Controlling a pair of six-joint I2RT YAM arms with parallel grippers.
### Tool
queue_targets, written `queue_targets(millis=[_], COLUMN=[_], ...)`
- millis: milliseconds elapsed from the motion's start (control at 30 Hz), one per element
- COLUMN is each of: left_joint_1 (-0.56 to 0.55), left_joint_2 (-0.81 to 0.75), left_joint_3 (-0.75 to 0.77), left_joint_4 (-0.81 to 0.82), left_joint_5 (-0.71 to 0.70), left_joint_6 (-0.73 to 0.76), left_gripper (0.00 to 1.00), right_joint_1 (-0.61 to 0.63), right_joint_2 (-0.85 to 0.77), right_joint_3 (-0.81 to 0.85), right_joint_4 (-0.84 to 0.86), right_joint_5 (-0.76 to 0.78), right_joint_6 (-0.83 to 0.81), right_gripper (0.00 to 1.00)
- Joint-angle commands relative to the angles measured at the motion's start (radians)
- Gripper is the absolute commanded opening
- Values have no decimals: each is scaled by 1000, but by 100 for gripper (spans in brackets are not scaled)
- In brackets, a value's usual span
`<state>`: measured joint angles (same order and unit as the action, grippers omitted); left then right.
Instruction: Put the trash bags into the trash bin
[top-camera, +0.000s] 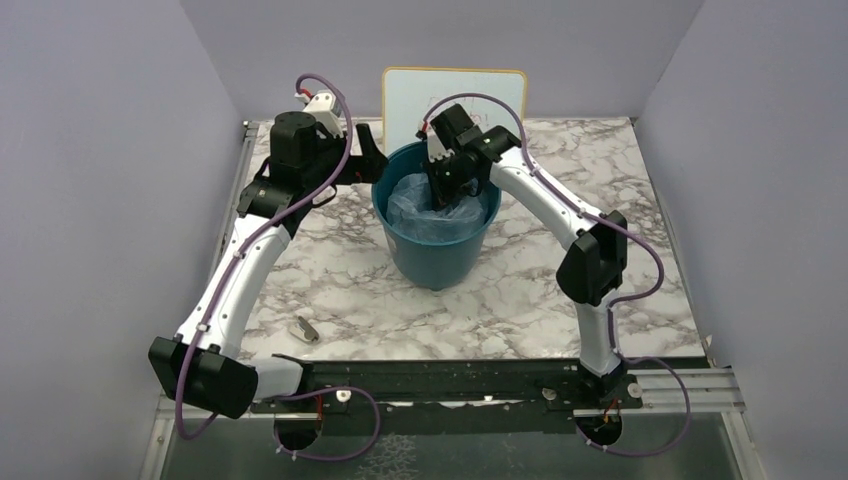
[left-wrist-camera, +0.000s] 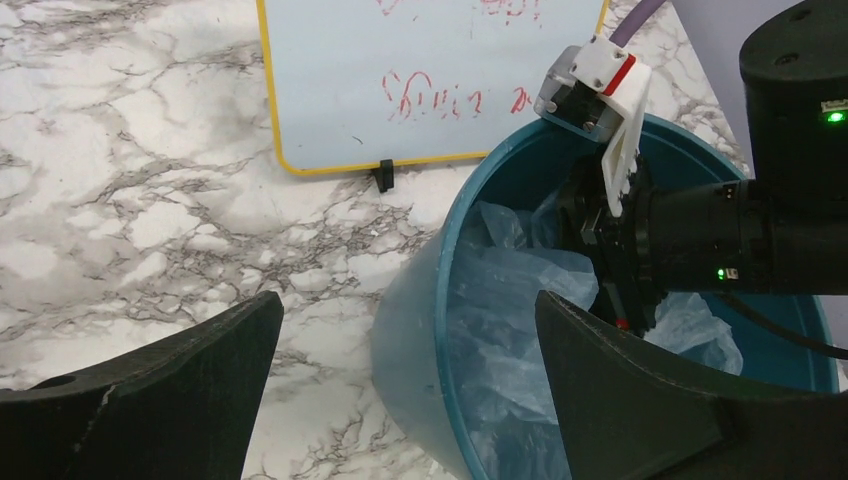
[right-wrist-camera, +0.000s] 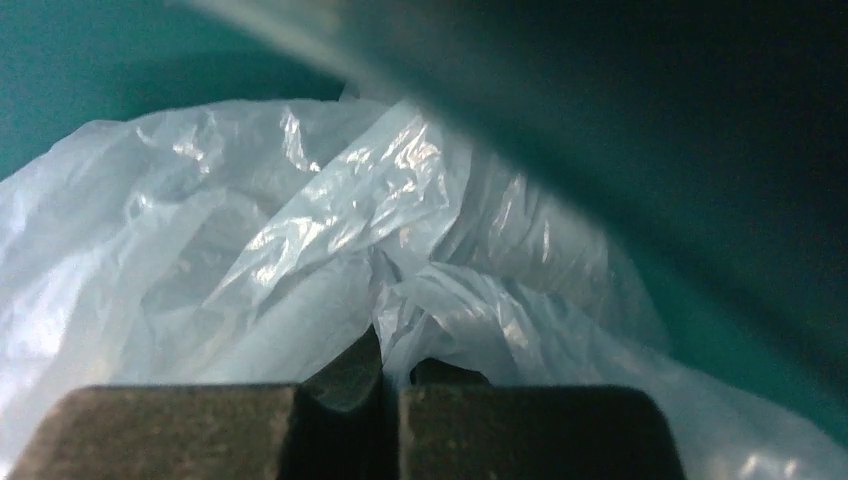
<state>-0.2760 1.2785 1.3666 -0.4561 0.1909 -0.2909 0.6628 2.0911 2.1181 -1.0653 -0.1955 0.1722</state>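
Teal trash bin (top-camera: 437, 245) — one; one trash bag (top-camera: 425, 200) inside.

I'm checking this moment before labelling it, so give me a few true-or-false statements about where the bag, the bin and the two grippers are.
1. The trash bag lies inside the trash bin. True.
2. The left gripper is shut on the bag. False: its jaws stand wide open, outside the bin's rim, holding nothing.
3. The right gripper reaches down into the bin with its jaws shut. True: the right wrist view shows the fingers together just in front of the crumpled plastic.
4. The bin lies tipped over on the table. False: it stands upright, mouth up.
5. A whiteboard stands behind the bin. True.
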Motion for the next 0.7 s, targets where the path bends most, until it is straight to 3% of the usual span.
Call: queue_targets(millis=[0,167,333,500,667], left_joint_1=[6,6,6,6,6], left_joint_2=[-43,-31,-33,-42,-40], left_joint_3=[-23,-41,-66,-90,-108], left_joint_4=[20,22,34,60,80], left_joint_5=[36,67,77,88,111], left_joint_6=[-10,-20,-26,-44,-54], left_gripper=[98,98,98,96,90], right_joint_1=[24,34,38,38,43], right_joint_2=[-4,17,1,-96,-252], right_joint_3=[-172,-237,-178,-114,-177], right_joint_4=[-2,8,-2,76,241], right_joint_5=[119,158,189,225,124], right_joint_6=[-50,-68,-60,-54,-90], right_gripper=[1,1,1,1,1])
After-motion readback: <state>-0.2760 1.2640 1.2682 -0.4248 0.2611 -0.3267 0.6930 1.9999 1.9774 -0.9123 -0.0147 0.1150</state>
